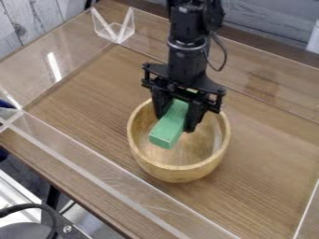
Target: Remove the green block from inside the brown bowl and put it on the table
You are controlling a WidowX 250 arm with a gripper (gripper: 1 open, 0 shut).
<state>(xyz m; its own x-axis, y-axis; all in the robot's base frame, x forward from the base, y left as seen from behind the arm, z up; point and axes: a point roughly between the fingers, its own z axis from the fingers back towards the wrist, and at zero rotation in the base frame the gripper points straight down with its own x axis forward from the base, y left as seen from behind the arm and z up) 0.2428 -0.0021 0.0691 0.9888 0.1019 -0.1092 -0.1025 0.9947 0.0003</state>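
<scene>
The block (171, 129) is clamped in the claw (178, 119), whose two fingers press on its upper part from either side. Only the top end is gripped; the rest of the green slab hangs below and toward the lower left of the claw, so its long axis runs on a slant from the fingers down and to the left, not plumb. Its lower end looks to be inside the bowl (187, 166), at about rim level or slightly under it; whether it touches the wood I cannot tell.

The bowl sits directly beneath the claw, its near rim in front of the block's low end and its far rim behind the fingers. That is the relation the next move depends on: the block lies below and left of the grip point, within the ring of the rim, so by my judgement it has to go straight up until the hanging end clears the rim before any sideways travel, or the low corner may catch the wall and twist in the grip.

Around the bowl the counter (106, 93) is bare wood on every side, with most room to the left and right of the claw. A clear wall (75, 201) runs along the near edge.
</scene>
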